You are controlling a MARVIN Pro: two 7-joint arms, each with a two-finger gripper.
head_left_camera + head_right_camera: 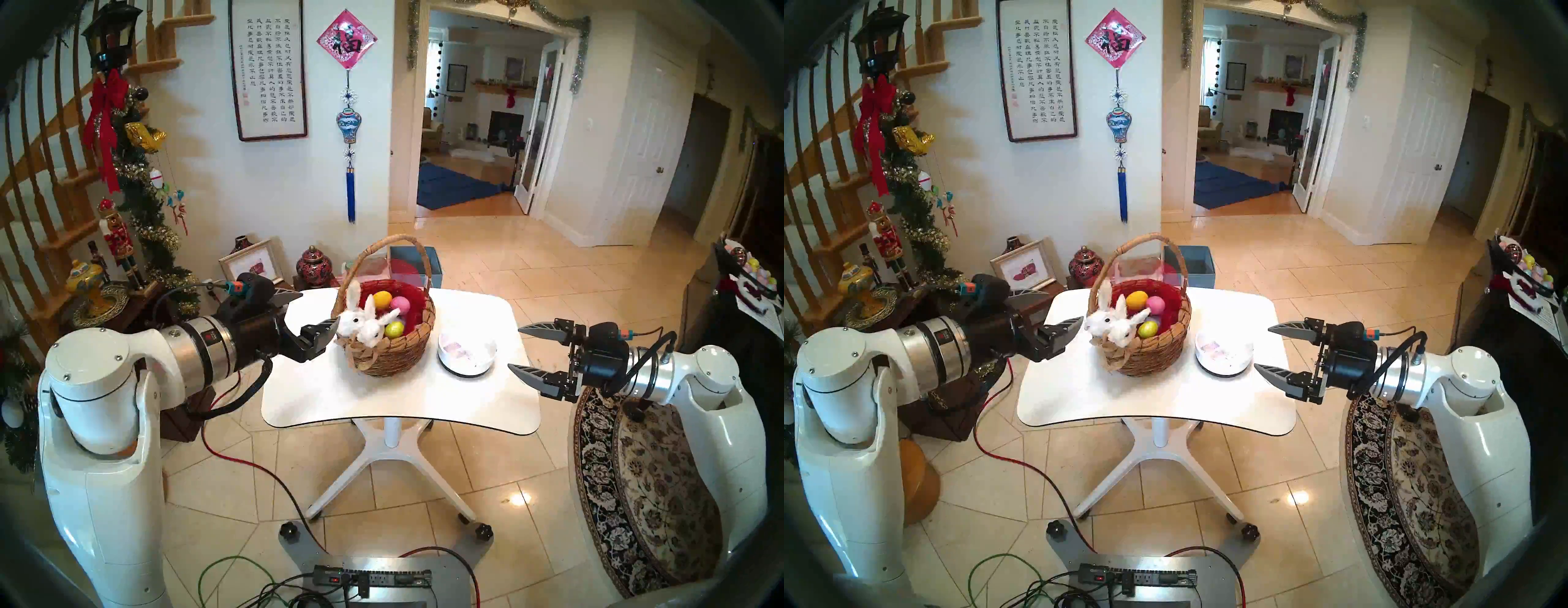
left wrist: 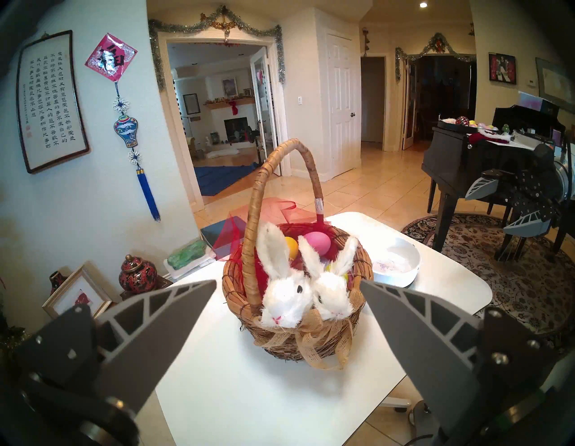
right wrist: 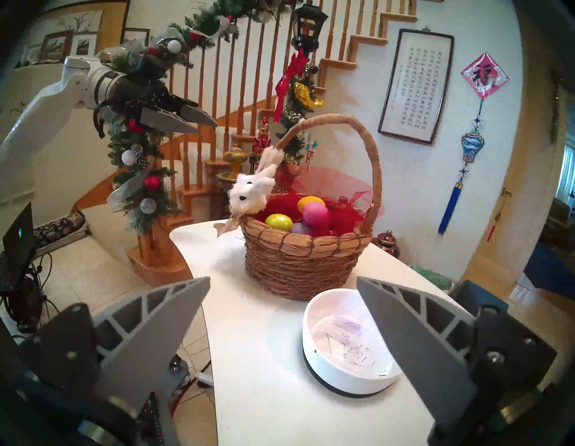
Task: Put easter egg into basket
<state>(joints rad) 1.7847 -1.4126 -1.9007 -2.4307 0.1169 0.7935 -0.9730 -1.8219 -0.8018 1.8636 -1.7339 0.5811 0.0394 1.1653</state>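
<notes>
A brown wicker basket [image 1: 392,348] with a tall arched handle, red lining, two white plush bunnies [image 1: 360,325] and a burlap bow stands on a white pedestal surface [image 1: 394,407]. Inside the basket lie an orange egg [image 1: 383,299], a pink egg [image 1: 399,304] and a yellow-green egg [image 1: 394,329]; the right wrist view also shows a purple egg [image 3: 301,228] among them. A small white round bowl [image 1: 466,353] sits on the surface just beside the basket, on the robot's right, with only bits of paper in it.

The left end effector [image 1: 312,314] hovers just beside the basket on the bunnies' side, its fingers spread wide and empty, the nearer fingertip close to the bunnies. The right end effector [image 1: 518,349] hangs over the surface's edge beyond the bowl, well apart from the basket, its fingers likewise spread wide and gripping nothing. Both end effectors point toward the basket from opposite sides.
</notes>
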